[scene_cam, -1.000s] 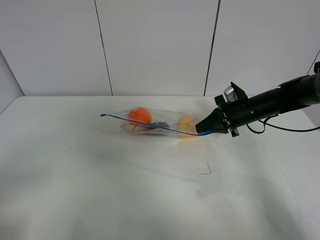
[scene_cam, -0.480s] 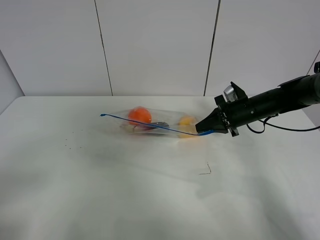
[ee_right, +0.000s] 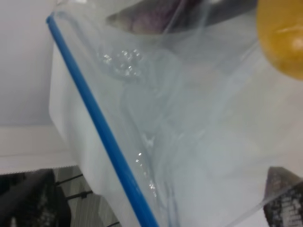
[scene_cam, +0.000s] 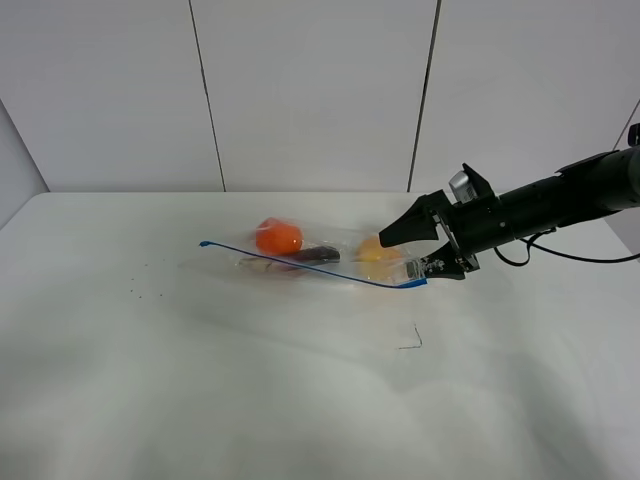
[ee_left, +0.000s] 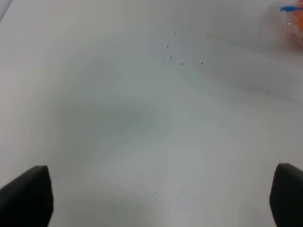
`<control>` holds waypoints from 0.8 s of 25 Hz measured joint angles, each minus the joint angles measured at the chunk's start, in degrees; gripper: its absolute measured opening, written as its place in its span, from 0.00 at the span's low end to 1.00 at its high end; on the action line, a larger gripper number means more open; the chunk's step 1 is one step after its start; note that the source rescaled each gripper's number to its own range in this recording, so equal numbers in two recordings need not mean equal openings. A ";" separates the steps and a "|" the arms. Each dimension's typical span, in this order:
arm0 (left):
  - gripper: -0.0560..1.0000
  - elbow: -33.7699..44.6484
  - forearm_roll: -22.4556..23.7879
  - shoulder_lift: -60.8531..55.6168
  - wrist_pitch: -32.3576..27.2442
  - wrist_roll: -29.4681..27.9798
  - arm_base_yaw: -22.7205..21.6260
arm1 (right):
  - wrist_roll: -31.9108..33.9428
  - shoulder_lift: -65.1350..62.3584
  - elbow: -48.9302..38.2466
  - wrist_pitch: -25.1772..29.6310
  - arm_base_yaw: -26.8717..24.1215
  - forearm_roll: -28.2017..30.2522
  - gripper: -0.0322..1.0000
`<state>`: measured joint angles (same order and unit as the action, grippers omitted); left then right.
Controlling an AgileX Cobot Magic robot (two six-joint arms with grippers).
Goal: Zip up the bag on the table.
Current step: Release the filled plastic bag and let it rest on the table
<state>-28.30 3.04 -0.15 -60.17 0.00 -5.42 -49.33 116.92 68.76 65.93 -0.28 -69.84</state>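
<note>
The clear bag (scene_cam: 318,260) lies on the white table (scene_cam: 200,380), with orange, purple and yellow produce showing through it. Its blue zipper strip (scene_cam: 300,267) runs along the near edge, from the left tip to the right end by my right gripper (scene_cam: 400,257). That gripper is open, its fingers spread around the bag's right end and not clamping it. The right wrist view shows the strip (ee_right: 99,127) crossing between the spread fingertips (ee_right: 284,198). My left gripper (ee_left: 156,196) is open over bare table; the bag's corner (ee_left: 289,8) shows at the edge of its view.
A small dark mark (scene_cam: 412,340) lies on the table in front of the bag. Tiny dark specks (scene_cam: 135,292) dot the table's left part. A white panelled wall (scene_cam: 310,90) stands behind the table.
My right gripper has opened and let go of the zipper strip's right end. The strip and bag have dropped lower onto the table.
</note>
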 joint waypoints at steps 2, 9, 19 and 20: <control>1.00 0.00 0.00 0.00 0.00 0.00 0.00 | 0.12 0.00 0.00 -0.29 0.00 0.00 1.00; 1.00 0.00 0.00 0.00 0.00 0.00 0.00 | 1.01 0.00 0.31 -0.22 0.00 0.15 1.00; 1.00 0.00 0.00 0.00 0.00 0.00 0.00 | 11.42 -4.98 5.80 -7.67 0.00 20.11 1.00; 1.00 0.00 0.00 0.00 0.00 0.00 0.00 | 13.38 -6.39 5.80 -9.40 0.00 23.24 1.00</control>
<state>-28.30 3.04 -0.15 -60.17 0.00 -5.42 -35.95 110.53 74.56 56.52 -0.28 -46.60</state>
